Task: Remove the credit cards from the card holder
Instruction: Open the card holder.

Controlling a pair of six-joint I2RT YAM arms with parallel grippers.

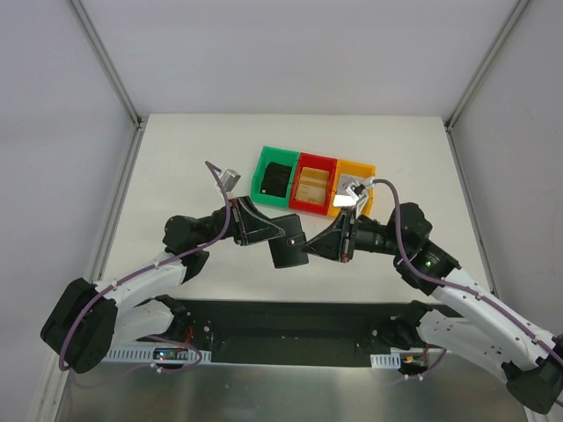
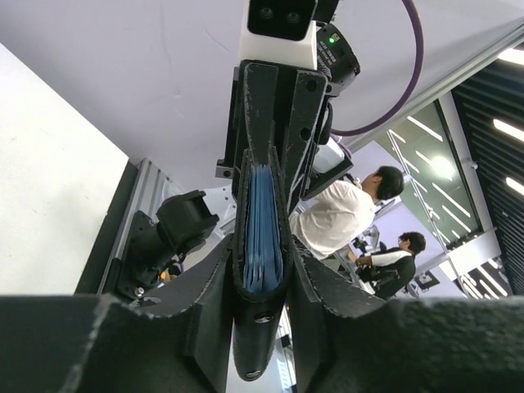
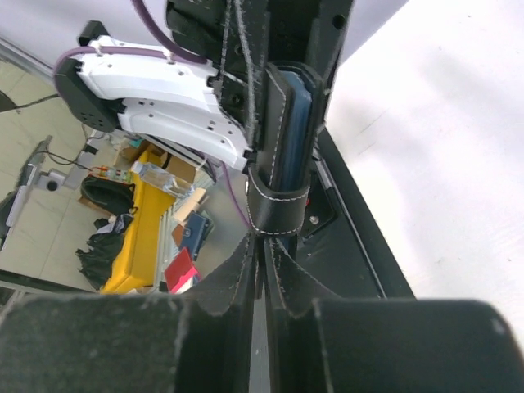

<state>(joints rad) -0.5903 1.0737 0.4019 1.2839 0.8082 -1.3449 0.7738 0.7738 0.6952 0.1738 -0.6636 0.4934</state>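
- The left gripper (image 1: pixel 269 230) reached in from the left, its jaws narrow, with a finger (image 2: pixel 214 282) against each face of the card holder (image 1: pixel 288 250).
- The card holder hung above the middle of the table (image 1: pixel 176 158), between the two grippers, with its blue lining (image 2: pixel 262 237) showing edge-on.
- The right gripper (image 1: pixel 313 245) came from the right, its jaws shut, their tips at the card holder's edge, beside the strap (image 3: pixel 278 211).
- Farther back stood a green bin (image 1: pixel 264 169), a red bin (image 1: pixel 300 180) and a yellow bin (image 1: pixel 364 167), side by side.
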